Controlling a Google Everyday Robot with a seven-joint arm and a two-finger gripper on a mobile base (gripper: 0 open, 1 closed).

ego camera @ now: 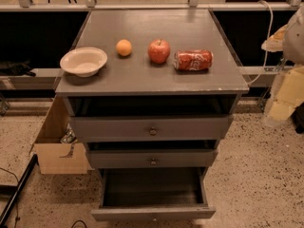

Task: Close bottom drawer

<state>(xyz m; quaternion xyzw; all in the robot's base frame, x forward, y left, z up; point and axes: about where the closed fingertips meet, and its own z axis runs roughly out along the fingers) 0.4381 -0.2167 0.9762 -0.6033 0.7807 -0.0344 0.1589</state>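
The grey wooden cabinet (152, 75) stands in the middle of the view. Its bottom drawer (153, 213) is pulled far out, and its dark inside looks empty. Its front panel is flat and plain, near the lower edge of the view. The middle drawer (152, 159) and the top drawer (151, 127), each with a small round knob, stick out a little. My gripper is in view at the right edge. A pale rounded shape (295, 32) at the right edge may be part of my arm.
On the cabinet top lie a white bowl (83, 61), an orange (124, 47), a red apple (158, 51) and a red soda can (193, 60) on its side. A cardboard box (59, 148) stands at the left, and a black pole (14, 194) lower left.
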